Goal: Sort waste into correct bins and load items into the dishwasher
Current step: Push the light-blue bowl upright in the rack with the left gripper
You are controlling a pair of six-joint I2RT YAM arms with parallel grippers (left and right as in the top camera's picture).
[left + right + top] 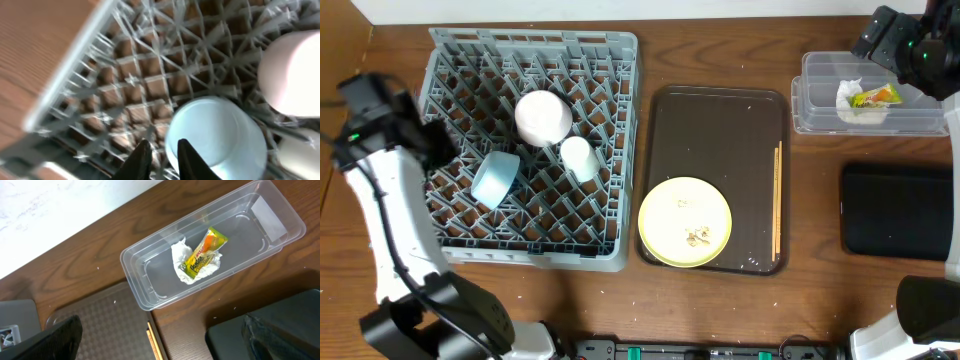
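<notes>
**Desk:** Left side?

**Op:** I have the left gripper [163, 145] over the dish rack [535, 40], near its outer edge. Jaws are drawn almost together, a thin gap, and I see nothing pinched in it. The light blue bowl [215, 137] lies tilted on the pegs, below and just to the right of the jaws. From the overhead it sits apart from them. The pale pink bowl [292, 72] is beyond the blue one, further right of the jaws. The small white cup [579, 157] lies to the right of the blue bowl, close to the pink one. All three are inside the rack.

**Desk:** Right side?

**Op:** The right gripper [161, 322] hangs with its jaws spread wide and released, holding nothing. Ahead of the jaws sits the clear tub [142, 287] on the tabletop [100, 245]. In it the crumpled white tissue [178, 255] has the yellow-green-orange wrapper [205, 252] lying on top. The black tray [270, 320] is under the right-hand jaw, just beside the tub. One tip of the chopsticks [155, 342] shows between the jaws, nearer the left-hand one.

**Desk:** What's on the brown serving tray [720, 140]?

**Op:** The yellow plate [665, 225] is at its near end with the pale crumbs [698, 237] on it. The chopsticks lie along the tray's edge on the tub side. All of that is well apart from both sets of jaws, between the two arms.
</notes>
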